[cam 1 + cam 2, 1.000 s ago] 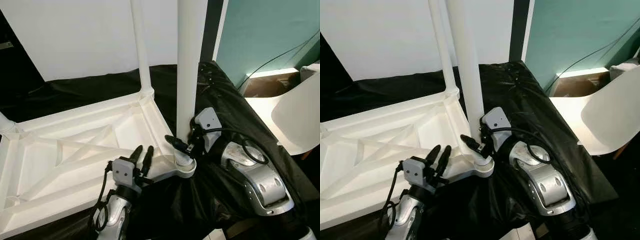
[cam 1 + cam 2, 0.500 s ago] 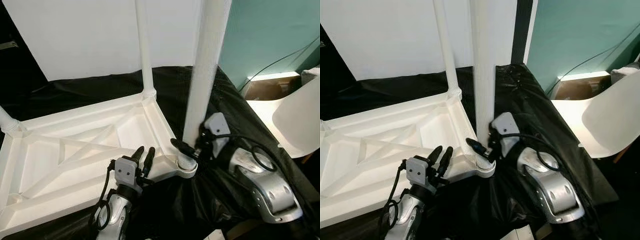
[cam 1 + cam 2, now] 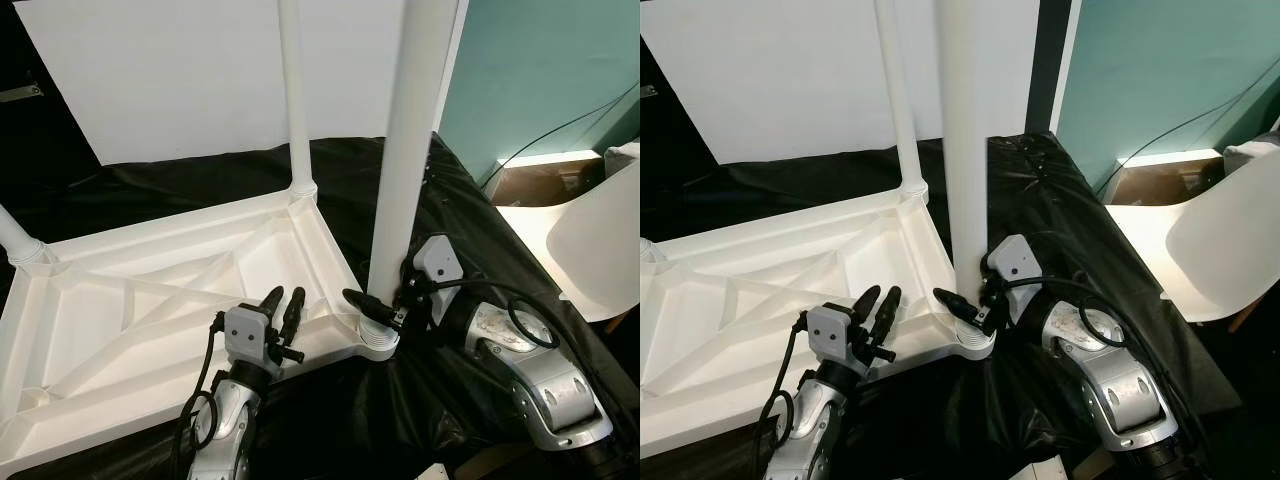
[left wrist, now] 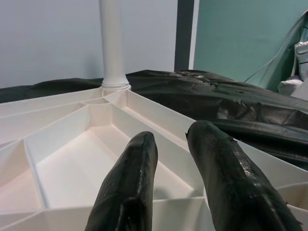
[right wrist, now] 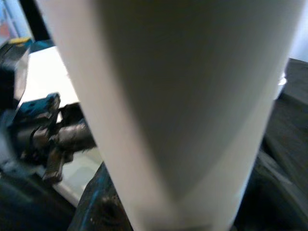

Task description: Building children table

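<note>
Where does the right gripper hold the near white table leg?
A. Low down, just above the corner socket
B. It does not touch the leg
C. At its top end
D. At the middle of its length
A: the right gripper clasps the table leg just above the corner socket of the upturned tabletop.

Room setting: a white panel and a teal wall, with dark sheeting spread below.

A crinkled black sheet (image 3: 440, 200) covers the surface on which the work rests. Behind stands a white wall panel (image 3: 170, 70); beside it run a dark vertical strip (image 3: 1045, 65) and a teal wall (image 3: 540, 70) crossed by a black cable (image 3: 560, 125). A white moulded chair (image 3: 1220, 240) stands at the far right, over a dark floor.
</note>
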Controlling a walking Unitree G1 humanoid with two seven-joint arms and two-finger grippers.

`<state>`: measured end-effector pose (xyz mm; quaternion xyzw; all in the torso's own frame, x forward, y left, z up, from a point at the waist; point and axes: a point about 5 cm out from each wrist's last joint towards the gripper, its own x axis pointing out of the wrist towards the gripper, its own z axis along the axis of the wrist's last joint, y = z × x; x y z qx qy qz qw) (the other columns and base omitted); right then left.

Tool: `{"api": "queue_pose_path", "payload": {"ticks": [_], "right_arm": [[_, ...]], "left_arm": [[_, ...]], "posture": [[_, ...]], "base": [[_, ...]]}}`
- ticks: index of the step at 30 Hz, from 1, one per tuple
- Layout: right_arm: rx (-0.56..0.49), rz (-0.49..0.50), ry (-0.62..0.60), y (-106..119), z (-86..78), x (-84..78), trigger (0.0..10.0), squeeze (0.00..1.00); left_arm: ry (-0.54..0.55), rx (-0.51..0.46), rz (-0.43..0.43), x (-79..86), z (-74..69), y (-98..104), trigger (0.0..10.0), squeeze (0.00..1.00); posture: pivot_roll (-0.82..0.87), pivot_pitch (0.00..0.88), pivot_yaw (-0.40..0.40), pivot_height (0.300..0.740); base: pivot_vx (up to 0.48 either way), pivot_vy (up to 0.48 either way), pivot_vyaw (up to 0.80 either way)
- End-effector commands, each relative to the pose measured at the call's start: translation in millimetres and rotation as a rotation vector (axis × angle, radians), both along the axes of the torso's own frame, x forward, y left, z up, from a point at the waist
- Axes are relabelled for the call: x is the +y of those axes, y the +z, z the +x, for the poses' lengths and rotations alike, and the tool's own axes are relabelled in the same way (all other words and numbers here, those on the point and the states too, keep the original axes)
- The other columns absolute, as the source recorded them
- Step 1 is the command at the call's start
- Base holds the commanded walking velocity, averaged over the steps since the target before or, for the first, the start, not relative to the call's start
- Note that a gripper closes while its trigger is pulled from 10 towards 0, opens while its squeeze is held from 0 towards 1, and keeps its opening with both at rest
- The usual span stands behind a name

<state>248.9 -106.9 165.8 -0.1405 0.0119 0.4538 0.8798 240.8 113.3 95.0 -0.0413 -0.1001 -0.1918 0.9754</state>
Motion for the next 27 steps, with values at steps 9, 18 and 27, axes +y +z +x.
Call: {"api": "queue_pose_path", "payload": {"ticks": [9,18,27], "right_arm": [[0.179,-0.094,0.006,-42.8,-12.3,-15.1,10.0,0.00],[0.323,-0.057,-0.183,-57.4,-9.9,-19.6,10.0,0.00],[0.477,-0.062,-0.316,-64.9,3.7,-19.8,10.0,0.00]], "left_arm": [[0.165,0.023,-0.094,-2.2,4.6,4.4,10.0,0.00],[0.120,0.007,-0.058,-6.7,8.1,6.4,10.0,0.00],[0.112,-0.006,-0.068,-8.3,12.8,11.4,10.0,0.00]], "posture": [[-0.05,0.014,0.069,0.740],[-0.08,0.027,0.087,0.740],[-0.07,0.031,0.077,0.740]], "base": [[0.000,0.000,0.00],[0.000,0.000,0.00],[0.000,0.000,0.00]]}}
